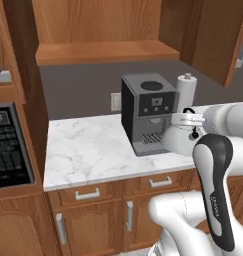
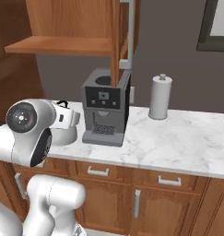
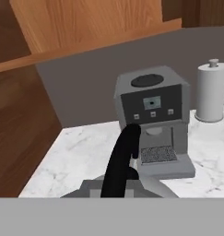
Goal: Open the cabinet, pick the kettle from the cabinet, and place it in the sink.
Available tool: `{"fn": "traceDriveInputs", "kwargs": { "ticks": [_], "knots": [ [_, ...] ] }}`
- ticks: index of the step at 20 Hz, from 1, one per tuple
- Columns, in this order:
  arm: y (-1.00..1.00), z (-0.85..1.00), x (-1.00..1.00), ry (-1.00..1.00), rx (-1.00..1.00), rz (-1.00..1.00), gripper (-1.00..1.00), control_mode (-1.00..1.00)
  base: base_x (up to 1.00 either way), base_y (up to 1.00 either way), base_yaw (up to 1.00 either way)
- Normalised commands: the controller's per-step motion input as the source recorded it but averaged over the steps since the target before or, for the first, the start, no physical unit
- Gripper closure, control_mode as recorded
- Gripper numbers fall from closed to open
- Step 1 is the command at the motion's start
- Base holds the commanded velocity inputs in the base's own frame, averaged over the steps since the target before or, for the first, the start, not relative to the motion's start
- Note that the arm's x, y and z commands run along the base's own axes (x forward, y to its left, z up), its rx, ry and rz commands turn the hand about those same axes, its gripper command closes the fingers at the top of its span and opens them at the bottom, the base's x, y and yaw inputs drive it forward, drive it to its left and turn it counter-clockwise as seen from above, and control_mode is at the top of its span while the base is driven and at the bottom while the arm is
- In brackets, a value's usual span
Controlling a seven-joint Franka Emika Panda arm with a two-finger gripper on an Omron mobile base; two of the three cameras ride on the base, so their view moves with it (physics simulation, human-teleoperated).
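**Kettle held over the marble counter, cabinet standing open**

The gripper [image 1: 189, 119] sits at right of centre in the left base view, its fingers closed tight on the thin black arched handle of the kettle [image 1: 179, 141]. The kettle's pale rounded body hangs just below the hand, in front of the lower right corner of the coffee machine [image 1: 148, 112]; whether its base touches the countertop [image 1: 88, 150] cannot be told. In the right base view the same kettle [image 2: 67, 133] appears at left of centre, half hidden behind the arm's big round joint, with the gripper [image 2: 62, 107] above it and the coffee machine [image 2: 104, 106] just beside it toward the middle of the frame.

The hand view looks along the kettle's black handle [image 3: 122, 161], which rises from the bottom centre of the frame in front of the coffee machine [image 3: 152, 115]; the grey top of the kettle shows at the very bottom edge.

The cabinet [image 1: 105, 30] fills the top of the left base view with its shelf bare, and one door [image 1: 220, 40] swung out at the upper right. In the right base view a door is seen edge-on at upper centre, its long grey bar handle [image 2: 130, 32] running vertically.

A white paper towel roll [image 2: 159, 97] stands upright on the counter, to the right of the coffee machine and apart from it. Low cupboards and drawers [image 1: 88, 195] run beneath the counter.
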Motion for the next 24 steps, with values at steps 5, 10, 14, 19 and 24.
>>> {"fn": "traceDriveInputs", "kwargs": {
  "ticks": [5,10,14,19,24],
  "knots": [
    [0.00,0.00,0.00,0.00,0.00,0.00,1.00,1.00,-0.27,-0.66,0.00],
    [0.00,0.00,0.00,0.00,0.00,0.00,1.00,1.00,-0.16,-0.66,0.00],
    [0.00,0.00,0.00,0.00,0.00,0.00,1.00,1.00,-0.08,-0.68,0.00],
    [0.00,0.00,0.00,0.00,0.00,0.00,1.00,1.00,-0.03,-0.68,0.00],
    [0.00,0.00,0.00,0.00,0.00,0.00,1.00,1.00,0.00,-0.67,0.00]
  ]
}}
